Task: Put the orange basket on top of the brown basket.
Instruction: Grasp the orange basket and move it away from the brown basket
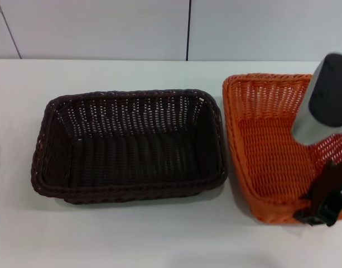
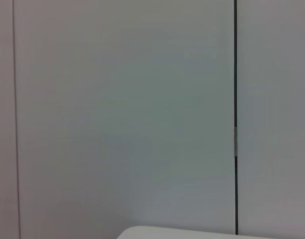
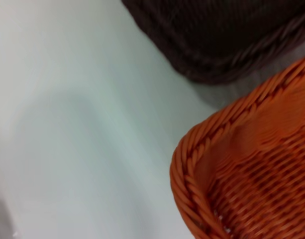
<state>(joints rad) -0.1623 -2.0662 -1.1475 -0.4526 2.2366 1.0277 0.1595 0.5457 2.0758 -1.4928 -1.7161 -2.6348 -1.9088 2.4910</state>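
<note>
Head view: right gripper (image 1: 322,207) sits at the orange basket's (image 1: 265,151) near rim — grasp stage, jaw state unclear; next, lift toward the brown basket (image 1: 129,145) beside them.

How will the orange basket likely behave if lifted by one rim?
The orange basket looks woven with open-weave sides, so probably light and fairly stiff. The right pincer sits at its near rim; lifted from that edge alone, it may tilt. Its braided rim should resist slipping.
</note>
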